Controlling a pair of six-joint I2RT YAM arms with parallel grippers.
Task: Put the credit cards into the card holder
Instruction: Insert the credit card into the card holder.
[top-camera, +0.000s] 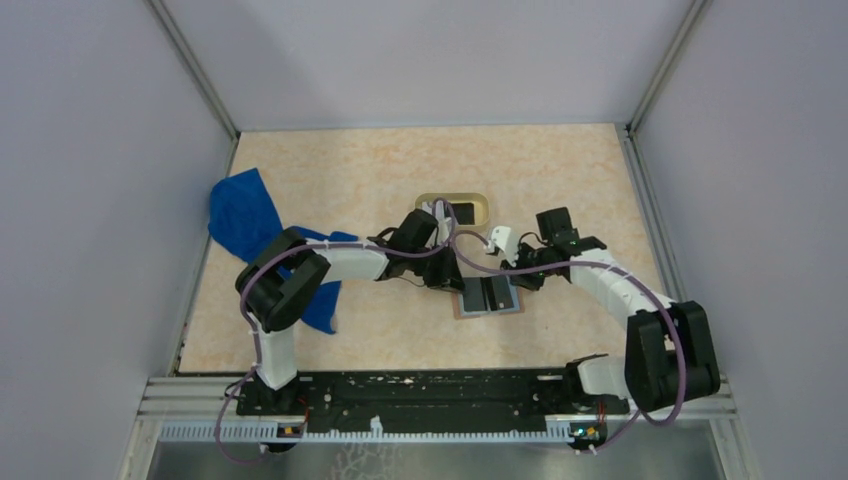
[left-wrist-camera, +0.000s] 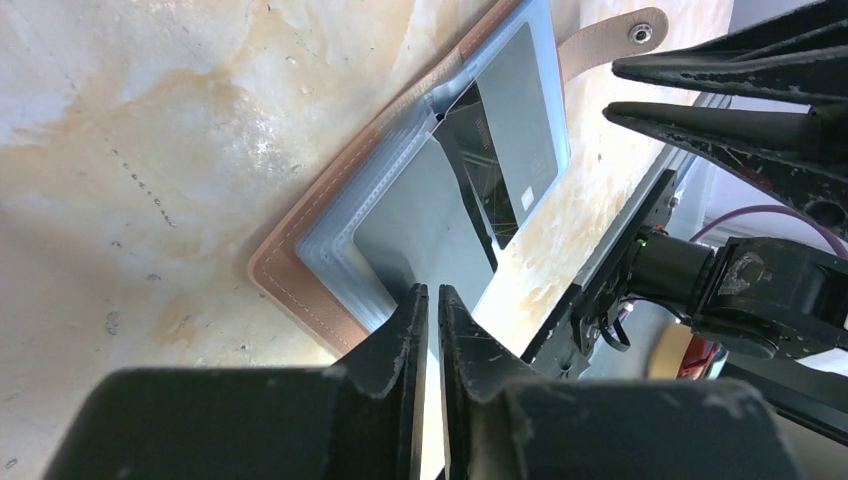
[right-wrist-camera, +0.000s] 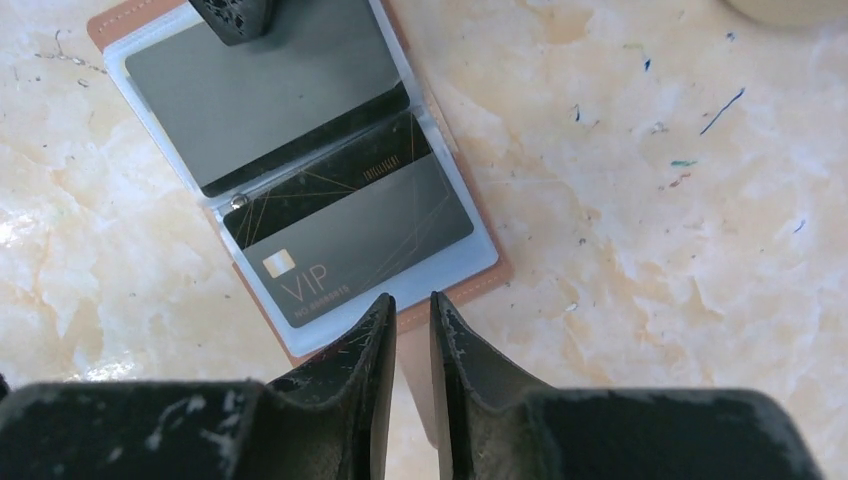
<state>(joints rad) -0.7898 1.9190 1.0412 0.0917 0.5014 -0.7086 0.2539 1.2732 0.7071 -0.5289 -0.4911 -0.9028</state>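
From above we see the card holder (top-camera: 488, 298) lying open near the middle of the counter, a little toward the near side, longest left to right, with the arms hiding its far corners. In the left wrist view the left claw (left-wrist-camera: 432, 292) has its fingers nearly touching above the holder, hiding one corner. In the right wrist view the right claw (right-wrist-camera: 412, 302) is slightly apart, and a black card (right-wrist-camera: 360, 230) sits in a pocket.

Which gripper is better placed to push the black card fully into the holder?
Probably the right: the right gripper hangs beside the black card, while the left gripper sits on the card holder's other page.
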